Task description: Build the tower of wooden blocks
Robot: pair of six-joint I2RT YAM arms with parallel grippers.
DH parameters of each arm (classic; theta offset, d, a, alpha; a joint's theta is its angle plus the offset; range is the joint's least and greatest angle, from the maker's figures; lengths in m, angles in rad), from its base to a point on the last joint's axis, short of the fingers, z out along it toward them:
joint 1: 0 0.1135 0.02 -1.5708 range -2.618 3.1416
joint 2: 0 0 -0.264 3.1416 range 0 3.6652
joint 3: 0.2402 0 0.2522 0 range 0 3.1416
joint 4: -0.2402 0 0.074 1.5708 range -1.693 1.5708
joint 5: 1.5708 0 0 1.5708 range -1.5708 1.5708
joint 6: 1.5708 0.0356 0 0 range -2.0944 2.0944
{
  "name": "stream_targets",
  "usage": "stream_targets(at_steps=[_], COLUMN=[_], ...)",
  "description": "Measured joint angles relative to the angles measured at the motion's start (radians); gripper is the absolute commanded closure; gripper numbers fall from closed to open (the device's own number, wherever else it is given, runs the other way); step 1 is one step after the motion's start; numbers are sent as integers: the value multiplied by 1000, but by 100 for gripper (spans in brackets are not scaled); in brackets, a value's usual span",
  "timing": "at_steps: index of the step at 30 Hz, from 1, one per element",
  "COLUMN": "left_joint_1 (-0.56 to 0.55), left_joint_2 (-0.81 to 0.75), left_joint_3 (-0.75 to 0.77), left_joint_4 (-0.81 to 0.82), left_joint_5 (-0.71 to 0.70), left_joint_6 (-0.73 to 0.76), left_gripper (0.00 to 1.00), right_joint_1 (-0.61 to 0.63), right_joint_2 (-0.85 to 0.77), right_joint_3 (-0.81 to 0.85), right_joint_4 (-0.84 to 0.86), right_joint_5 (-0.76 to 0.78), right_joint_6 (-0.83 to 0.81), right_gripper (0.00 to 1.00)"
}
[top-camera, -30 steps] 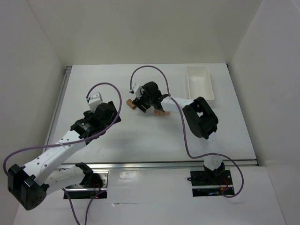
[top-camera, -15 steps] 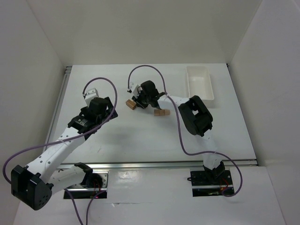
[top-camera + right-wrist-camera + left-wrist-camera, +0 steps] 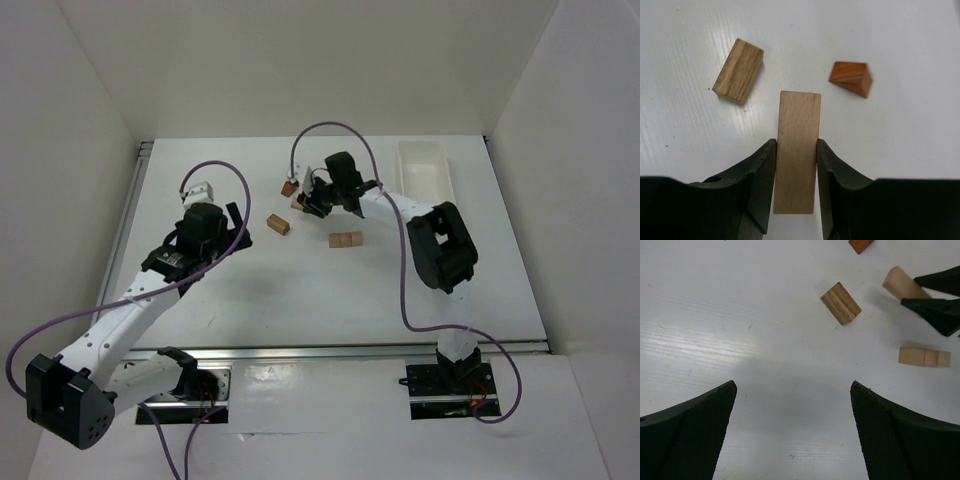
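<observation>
Right hand (image 3: 796,165) pinches a light-tan block (image 3: 799,125) between its fingers. To its left lie a reddish wedge (image 3: 852,78), farther, and a striped brown block (image 3: 738,70), nearer. A tan pair (image 3: 345,240) rests near-right on the surface (image 3: 250,290). Left hand (image 3: 792,390) gapes wide.

Probably a robotics lab cell: plain white walls (image 3: 300,60), white table (image 3: 250,290), aluminium rail (image 3: 330,350), purple cables (image 3: 404,285).

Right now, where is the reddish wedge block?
In the top view the reddish wedge block lies far-centre, just left of the right gripper and beyond the darker tan block.
</observation>
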Motion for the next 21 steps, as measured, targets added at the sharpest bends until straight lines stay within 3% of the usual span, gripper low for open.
stream_targets(at_steps=[9, 21], left_joint_1=[34, 47], left_joint_2=[0, 0], left_joint_3=[-35, -35], left_joint_4=[80, 90], left_joint_5=[126, 145], left_joint_6=[76, 105], left_gripper=[0, 0], right_joint_1=[-115, -141], right_joint_2=[-266, -277], right_joint_3=[-34, -132], right_joint_4=[-154, -422], right_joint_5=[-174, -186], right_joint_6=[-282, -469], right_gripper=[94, 93])
